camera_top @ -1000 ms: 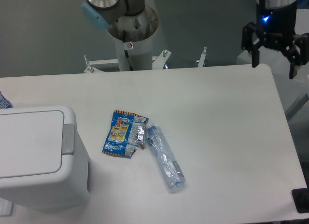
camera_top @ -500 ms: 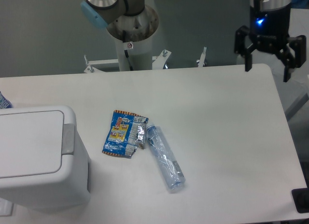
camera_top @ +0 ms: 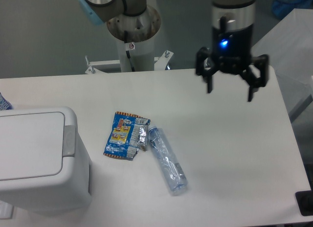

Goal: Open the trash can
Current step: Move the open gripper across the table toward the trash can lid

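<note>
The trash can point(camera_top: 36, 158) is a large white boxy bin at the table's left front. Its flat lid is down, and a grey push tab point(camera_top: 69, 141) sits on the right edge of the lid. My gripper point(camera_top: 230, 92) hangs above the table's far right part, fingers pointing down and spread wide, nothing between them. It is far to the right of the bin and well apart from it.
A blue snack wrapper point(camera_top: 125, 135) and a crushed clear plastic bottle point(camera_top: 167, 160) lie in the middle of the white table point(camera_top: 234, 153). The arm's base column point(camera_top: 132, 31) stands behind the table's far edge.
The gripper has moved left and toward the table's middle, from beyond the far right corner to above the table surface. It stays open. Nothing on the table moved.
</note>
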